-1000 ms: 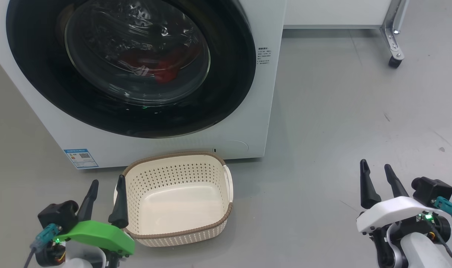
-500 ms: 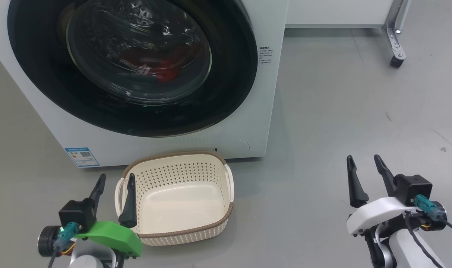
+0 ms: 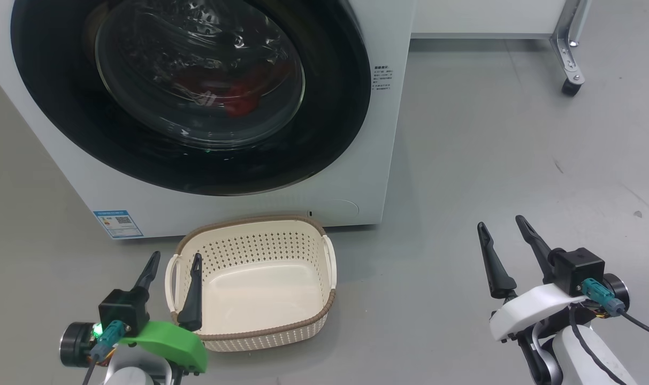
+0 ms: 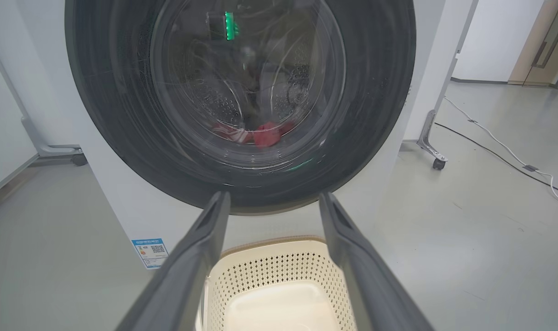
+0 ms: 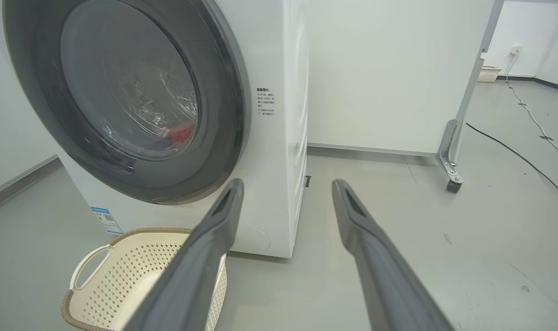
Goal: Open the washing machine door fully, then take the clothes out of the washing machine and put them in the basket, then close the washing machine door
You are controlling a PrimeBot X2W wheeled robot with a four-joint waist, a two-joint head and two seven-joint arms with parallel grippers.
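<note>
Jaws gape empty; clothes dim, perhaps bunched, behind the top-cropped door.

White washing machine, black-rimmed door, red clothes, cream perforated basket.

Pretty shiny setup tbh: the washing machine door has a glossy black rim with a clear glass middle, and the washing machine body is smooth white. The basket looks like matt cream perforated plastic with a woven-looking brown rim. The floor is smooth matt grey.
</note>
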